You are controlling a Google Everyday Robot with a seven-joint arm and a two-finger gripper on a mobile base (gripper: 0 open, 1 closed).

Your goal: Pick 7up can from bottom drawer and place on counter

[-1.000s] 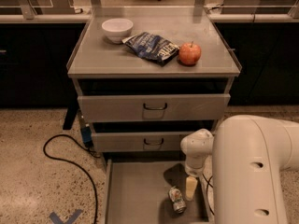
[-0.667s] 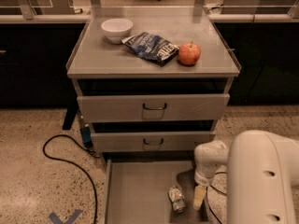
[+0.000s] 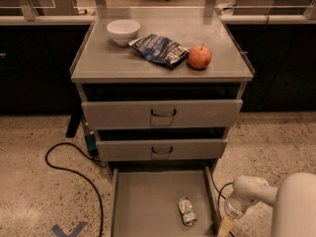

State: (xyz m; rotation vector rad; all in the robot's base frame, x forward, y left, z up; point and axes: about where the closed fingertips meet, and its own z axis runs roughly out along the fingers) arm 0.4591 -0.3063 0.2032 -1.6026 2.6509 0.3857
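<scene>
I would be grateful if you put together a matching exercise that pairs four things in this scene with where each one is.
Things:
1. 7up can
2. apple
3. white bowl
4. tool

Places:
A. at the back left of the counter
B. low at the right, beside the right wall of the bottom drawer
C. lying on its side on the bottom drawer's floor
D. on the counter, just right of the chip bag

Pairs: 1-C, 2-D, 3-A, 4-B
</scene>
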